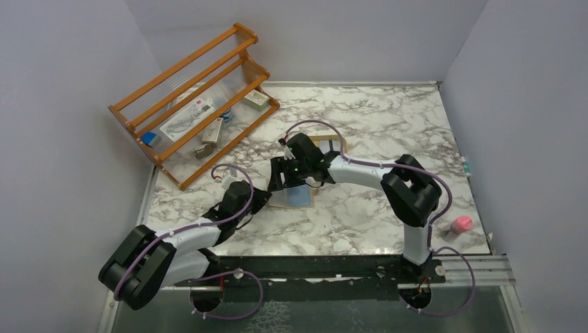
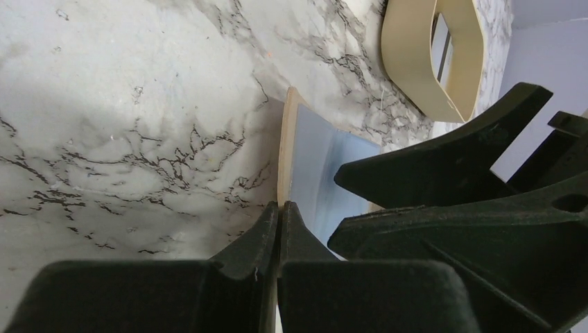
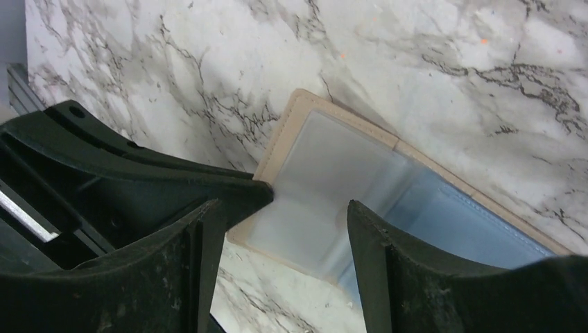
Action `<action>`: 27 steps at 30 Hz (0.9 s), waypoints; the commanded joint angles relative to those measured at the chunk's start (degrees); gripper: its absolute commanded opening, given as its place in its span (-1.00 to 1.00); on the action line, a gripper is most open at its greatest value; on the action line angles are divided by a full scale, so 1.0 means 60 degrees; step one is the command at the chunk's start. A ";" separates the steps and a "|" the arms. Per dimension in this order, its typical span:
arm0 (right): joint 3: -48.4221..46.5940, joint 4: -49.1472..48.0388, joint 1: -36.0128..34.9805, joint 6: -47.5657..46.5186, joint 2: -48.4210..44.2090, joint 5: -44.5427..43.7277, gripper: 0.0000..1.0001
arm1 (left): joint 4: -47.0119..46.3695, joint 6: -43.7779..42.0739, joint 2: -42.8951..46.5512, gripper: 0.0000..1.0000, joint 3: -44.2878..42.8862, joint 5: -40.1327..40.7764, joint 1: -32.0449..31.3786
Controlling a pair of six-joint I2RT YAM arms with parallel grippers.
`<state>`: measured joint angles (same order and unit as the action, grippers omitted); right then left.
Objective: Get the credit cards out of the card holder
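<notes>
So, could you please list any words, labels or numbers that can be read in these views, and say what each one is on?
No text can be read in any view.
Flat white packet in the wooden rack: printed, with a red mark, too small to read.
Small box in the same rack: label too small to read.
Card holder: no print visible.
Cream tray: no print visible.

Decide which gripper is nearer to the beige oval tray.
Right. The right gripper hangs open over the card holder, just in front of the tray; the left gripper, shut on the card holder's left edge, sits farther from it.
</notes>
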<state>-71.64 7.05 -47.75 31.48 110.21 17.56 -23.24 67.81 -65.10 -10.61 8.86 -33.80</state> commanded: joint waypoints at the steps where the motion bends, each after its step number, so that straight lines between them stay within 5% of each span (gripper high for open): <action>1: -0.0690 0.0148 -0.0199 -0.0165 0.0209 -0.0826 0.40 | 0.0278 -0.0197 0.0212 -1.00 -0.0165 0.0004 -0.0077; 27: -0.1274 0.1242 -0.0650 -0.0911 0.1025 -0.2326 0.41 | 0.0384 -0.0067 0.0159 -1.00 -0.0112 0.0032 -0.0123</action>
<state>-77.54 13.19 -51.03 26.92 114.78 5.63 -22.50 67.64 -64.71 -10.81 8.86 -34.26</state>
